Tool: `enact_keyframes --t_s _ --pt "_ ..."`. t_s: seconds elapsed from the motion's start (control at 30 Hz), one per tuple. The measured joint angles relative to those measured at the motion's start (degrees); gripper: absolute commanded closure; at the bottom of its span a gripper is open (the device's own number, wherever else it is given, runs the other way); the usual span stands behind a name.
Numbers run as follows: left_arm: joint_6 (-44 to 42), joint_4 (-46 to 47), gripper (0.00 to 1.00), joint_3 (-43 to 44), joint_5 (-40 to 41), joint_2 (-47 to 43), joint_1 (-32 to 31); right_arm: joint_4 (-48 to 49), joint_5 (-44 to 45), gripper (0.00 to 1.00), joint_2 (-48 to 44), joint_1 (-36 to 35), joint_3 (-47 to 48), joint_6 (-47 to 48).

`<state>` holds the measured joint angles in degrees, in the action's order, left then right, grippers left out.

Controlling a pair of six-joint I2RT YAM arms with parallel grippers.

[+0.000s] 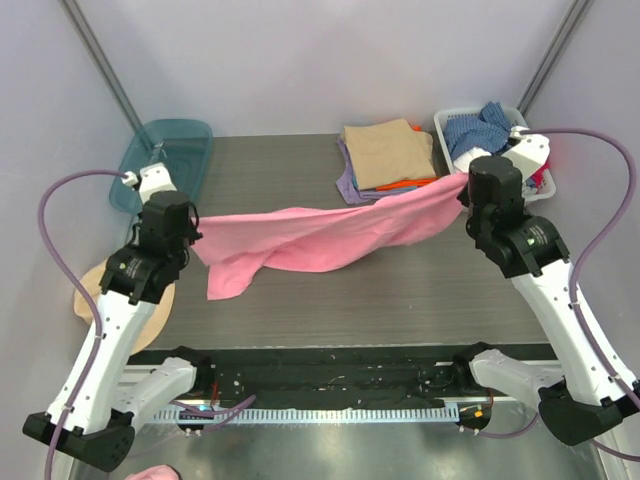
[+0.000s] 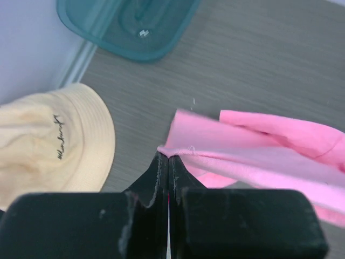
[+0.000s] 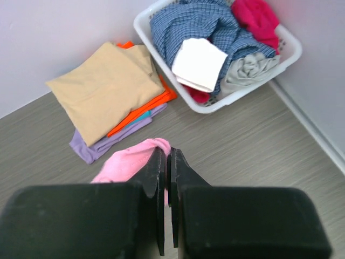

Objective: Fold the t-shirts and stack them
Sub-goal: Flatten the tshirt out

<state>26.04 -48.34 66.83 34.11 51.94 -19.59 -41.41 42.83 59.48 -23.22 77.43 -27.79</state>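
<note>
**A:** Largest entry?

**B:** Counter [image 1: 400, 290], dark wood-grain. Your landmark on it is the folded stack [image 1: 388, 160] at the back wall. Every place below is given from that stack.

**A:** Next?

**B:** Pink t-shirt [image 1: 320, 235], unfolded. It hangs as a sagging band from right of the stack, across its front, out to its left, one loose end drooping onto the counter. You hold it by two ends, I judge, so it spreads out before being laid down for folding.

**A:** The stack itself?

**B:** Tan t-shirt [image 3: 105, 89] on top, with the orange t-shirt [image 3: 161, 100] and lilac t-shirt [image 3: 89, 148] showing at the edges beneath. All are flat rectangles, so the pink one can go on top once folded.

**A:** Further down?

**B:** White basket [image 1: 441, 128], just right of the stack; I cannot tell whether they touch. It holds crumpled checked blue, grey, white and magenta cloth. Teal tray [image 1: 190, 140], well to the left of the stack, along the same wall. Round tan cap [image 1: 152, 312], far left of the stack and toward the near edge, against the left wall. It is no part of your job.

**A:** Smallest?

**B:** Left gripper [image 2: 168, 159], pressed together on a hem of the pink t-shirt at the end farthest from the stack. Right gripper [image 3: 167, 154], pinching a bunched corner of it in front and to the right of the stack. No fold is made in this shirt yet.
</note>
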Motion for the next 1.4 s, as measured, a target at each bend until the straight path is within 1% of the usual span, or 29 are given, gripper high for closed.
enact_keyframes --t_s 0.17,0.53,0.6,0.83,1.0,1.2,1.27,1.4 --pt "-2.7 0.0 1.00 8.9 0.9 1.3 2.1 -0.3 2.2 0.99 0.5 0.1 6.7 3.3" --pt "-7.6 -0.6 1.00 31.3 1.1 8.7 2.4 2.9 0.5 0.99 3.8 0.1 23.7 12.7" --pt "-8.6 -0.7 1.00 36.9 0.6 10.4 2.4 3.3 -0.2 0.99 5.1 0.1 27.8 14.9" --pt "-10.5 -0.8 1.00 47.3 -0.6 13.3 2.4 4.8 -1.6 0.99 9.9 0.1 42.1 20.8" --pt "-11.8 -1.0 1.00 52.1 -1.1 14.8 2.4 5.4 -1.8 0.99 10.6 0.1 46.7 22.9" --pt "-11.7 -1.7 1.00 53.7 -2.9 13.8 2.4 5.3 -4.5 0.99 9.2 0.1 46.6 23.6" --pt "-11.0 -2.3 1.00 52.9 -4.5 12.3 2.4 4.6 -7.7 0.99 7.5 0.1 45.2 23.0" --pt "-7.9 -3.9 1.00 44.7 -8.7 5.1 2.5 0.7 -15.4 0.99 1.9 0.1 40.5 20.9"
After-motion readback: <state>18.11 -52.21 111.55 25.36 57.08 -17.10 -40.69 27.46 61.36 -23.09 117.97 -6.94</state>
